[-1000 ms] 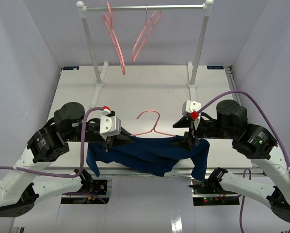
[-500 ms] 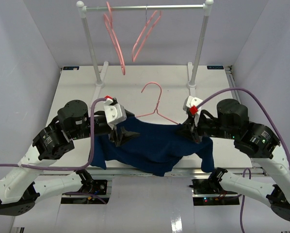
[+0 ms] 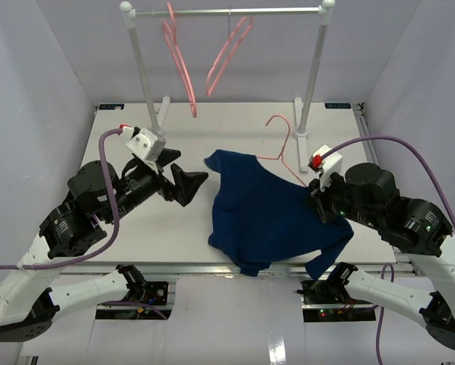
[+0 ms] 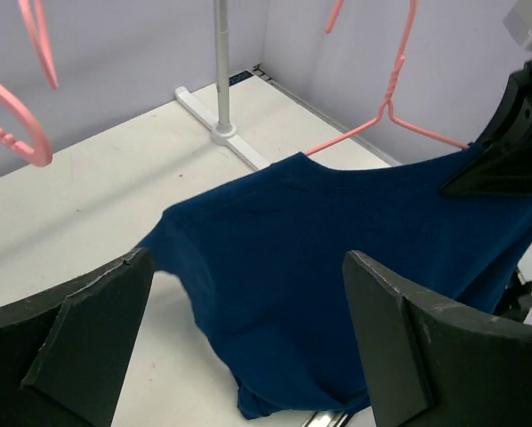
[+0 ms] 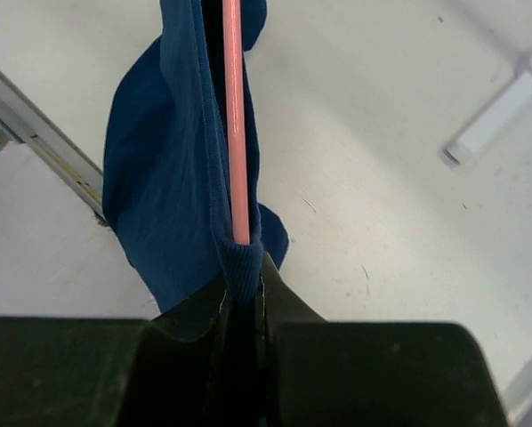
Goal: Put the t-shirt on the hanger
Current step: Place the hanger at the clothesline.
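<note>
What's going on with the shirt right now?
The right hand is shut on an edge of the t-shirt together with a bar of the pink hanger, holding that side raised off the table. The hanger's hook sticks out above the shirt's top edge. The left hand is open beside the shirt, holding nothing. Two more hangers hang on the rack.

Lab: white booth (image 3: 30, 76), garment rack (image 3: 273, 11)

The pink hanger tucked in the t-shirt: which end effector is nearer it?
Right. The right end effector is shut on the t-shirt edge right at the hanger wire; the left end effector hangs open beside the shirt's opposite side, touching neither.
</note>
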You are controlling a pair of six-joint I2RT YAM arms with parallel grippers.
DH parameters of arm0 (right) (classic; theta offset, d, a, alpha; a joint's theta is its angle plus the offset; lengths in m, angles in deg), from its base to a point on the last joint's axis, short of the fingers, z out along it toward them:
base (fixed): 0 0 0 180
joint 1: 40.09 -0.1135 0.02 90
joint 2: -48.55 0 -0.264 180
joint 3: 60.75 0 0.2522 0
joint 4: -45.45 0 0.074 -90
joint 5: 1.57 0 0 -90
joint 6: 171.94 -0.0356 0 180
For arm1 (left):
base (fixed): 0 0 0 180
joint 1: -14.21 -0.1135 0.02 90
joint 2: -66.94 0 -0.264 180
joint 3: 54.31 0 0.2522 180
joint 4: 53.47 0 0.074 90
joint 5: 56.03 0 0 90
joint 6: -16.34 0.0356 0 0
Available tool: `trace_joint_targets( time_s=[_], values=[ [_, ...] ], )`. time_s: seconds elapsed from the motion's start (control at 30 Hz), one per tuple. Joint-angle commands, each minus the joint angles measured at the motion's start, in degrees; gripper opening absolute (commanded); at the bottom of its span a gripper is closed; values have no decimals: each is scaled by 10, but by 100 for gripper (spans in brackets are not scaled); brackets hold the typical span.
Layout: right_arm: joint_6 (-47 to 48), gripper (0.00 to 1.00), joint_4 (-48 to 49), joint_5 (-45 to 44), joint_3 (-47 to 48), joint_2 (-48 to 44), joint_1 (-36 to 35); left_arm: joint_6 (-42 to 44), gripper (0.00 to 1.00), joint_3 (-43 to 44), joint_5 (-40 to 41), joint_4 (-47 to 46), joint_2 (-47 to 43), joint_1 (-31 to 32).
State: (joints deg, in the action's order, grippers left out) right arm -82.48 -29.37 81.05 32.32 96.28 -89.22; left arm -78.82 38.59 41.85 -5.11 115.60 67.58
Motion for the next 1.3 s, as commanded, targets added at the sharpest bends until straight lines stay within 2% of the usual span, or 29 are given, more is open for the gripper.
trace_joint_targets(
  time_s=[0.0,0.23,0.37,0.5,0.6,0.67,0.73,0.8,0.97,1.13,1.27],
  values=[
    [-56,8,-13,-128,6,1,3,-99,98,-13,69,-3,4,0],
    [-93,8,1,-251,85,59,3,-157,98,-85,47,-16,48,0],
    [-76,8,32,-299,204,136,3,-183,98,-213,31,-127,33,0],
    [-31,8,56,-366,340,233,2,-207,98,-270,36,-183,35,1],
    [17,8,78,-390,453,292,2,-223,98,-298,55,-212,33,0],
    [43,8,91,-394,489,314,2,-232,98,-317,71,-231,29,0],
    [51,8,101,-398,486,323,2,-240,98,-334,103,-242,22,1],
    [39,8,116,-397,443,312,2,-237,98,-350,109,-257,12,0],
    [13,8,156,-399,363,289,2,-233,98,-393,98,-282,-4,0],
    [16,8,170,-406,373,323,15,-231,98,-427,83,-301,-4,1],
    [25,8,210,-367,378,366,75,-230,98,-475,77,-343,-3,1]
  ],
)
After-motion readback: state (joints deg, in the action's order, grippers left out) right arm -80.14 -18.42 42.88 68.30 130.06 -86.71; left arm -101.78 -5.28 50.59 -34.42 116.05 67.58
